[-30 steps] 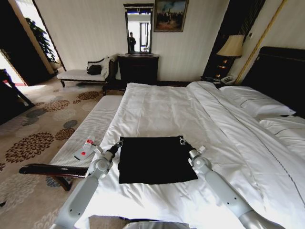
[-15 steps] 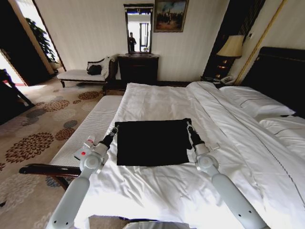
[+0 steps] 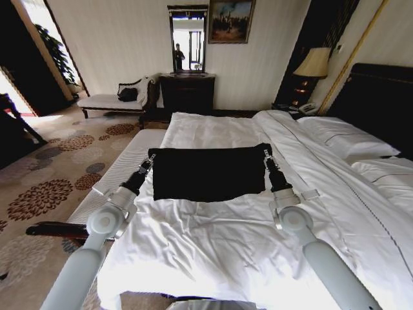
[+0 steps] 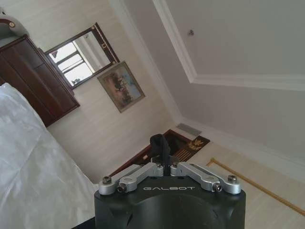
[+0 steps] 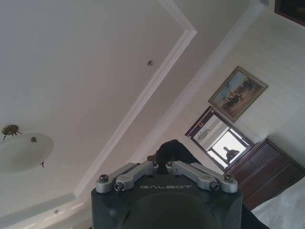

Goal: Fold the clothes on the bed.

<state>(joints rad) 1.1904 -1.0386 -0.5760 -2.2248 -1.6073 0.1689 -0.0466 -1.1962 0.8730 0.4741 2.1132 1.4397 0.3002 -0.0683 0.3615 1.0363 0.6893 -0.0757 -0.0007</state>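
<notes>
the black t-shirt (image 3: 208, 173) hangs as a wide folded panel across the middle of the head view, its long axis running left to right, lifted above the white bed (image 3: 213, 245). the left end effector (image 3: 149, 159) is pinched onto its upper left corner and the right end effector (image 3: 266, 155) onto its upper right corner, each wrist view showing dark cloth clamped between closed fingers. both arms are equally near, so i judge the coming lay-down depends on keeping that top edge level over the bed.

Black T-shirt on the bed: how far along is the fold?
Done: the black soft-fabric T-shirt is already a compact rectangle. In hand: the left gripper and right gripper each pinch a far corner, holding that edge above the white-sheeted bed. Left: laying it down and letting go.
</notes>
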